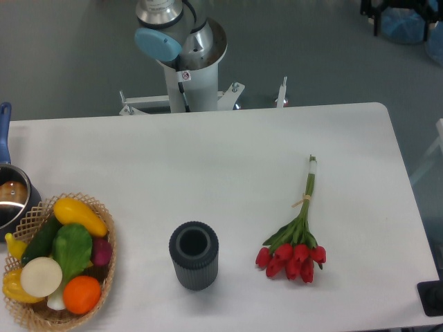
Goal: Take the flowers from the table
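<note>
Red tulip buds mark the flowers (299,228), which lie flat on the white bench (228,149) toward its right side. The buds point at the near edge; the thin green stems run away from them toward the far edge, tied partway along, with the cut ends farthest from the camera. Nothing touches the bunch.

Only the base, lower joints and gripper fingertips of the arm (181,41) appear, beyond the far edge of the bench. Most of the end effector is outside the picture, but its fingers are apart.

Judged step: approach not yet begun. The flowers are untouched and the arm is not over the bench.

Requirements for the next move, as a judgement:
- Bring the end effector over the right half of the bench, above the stems.
- Turn the fingers to close across the stems, not along them.
- Aim near the tie, where the stems are gathered tightest; avoid the buds, which are likely to crush.
- Descend close to the bench surface, since the stems lie low on it.

Other items stand clear of the path: a dark ribbed cup (194,254) just left of the buds, a wicker basket (62,266) of vegetables at the near left corner, and a pot (10,197) at the left edge.
</note>
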You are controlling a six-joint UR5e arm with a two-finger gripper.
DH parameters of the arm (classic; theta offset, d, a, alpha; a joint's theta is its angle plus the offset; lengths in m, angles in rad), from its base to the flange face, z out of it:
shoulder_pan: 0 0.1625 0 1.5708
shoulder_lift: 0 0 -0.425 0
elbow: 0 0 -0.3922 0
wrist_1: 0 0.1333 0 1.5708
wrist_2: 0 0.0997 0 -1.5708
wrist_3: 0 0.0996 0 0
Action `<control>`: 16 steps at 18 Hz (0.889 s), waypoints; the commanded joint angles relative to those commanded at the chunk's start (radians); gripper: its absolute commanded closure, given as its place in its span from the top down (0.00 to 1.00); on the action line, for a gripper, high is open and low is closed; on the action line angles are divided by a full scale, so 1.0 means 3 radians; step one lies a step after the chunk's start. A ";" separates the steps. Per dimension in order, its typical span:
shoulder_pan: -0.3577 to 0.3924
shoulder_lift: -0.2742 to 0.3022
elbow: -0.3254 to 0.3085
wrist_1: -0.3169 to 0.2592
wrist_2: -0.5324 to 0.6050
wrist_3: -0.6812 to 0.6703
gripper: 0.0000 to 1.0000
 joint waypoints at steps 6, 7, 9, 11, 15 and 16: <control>-0.0026 0.0000 -0.0092 0.0128 0.0005 -0.0066 1.00; -0.0026 0.0005 -0.0138 0.0138 0.0005 -0.0127 1.00; -0.0026 0.0015 -0.0194 0.0163 0.0005 -0.0265 1.00; -0.0036 0.0015 -0.0265 0.0189 0.0000 -0.0373 1.00; -0.0123 0.0020 -0.0455 0.0383 -0.0194 -0.0551 1.00; -0.0133 0.0015 -0.0496 0.0459 -0.0204 -0.0638 1.00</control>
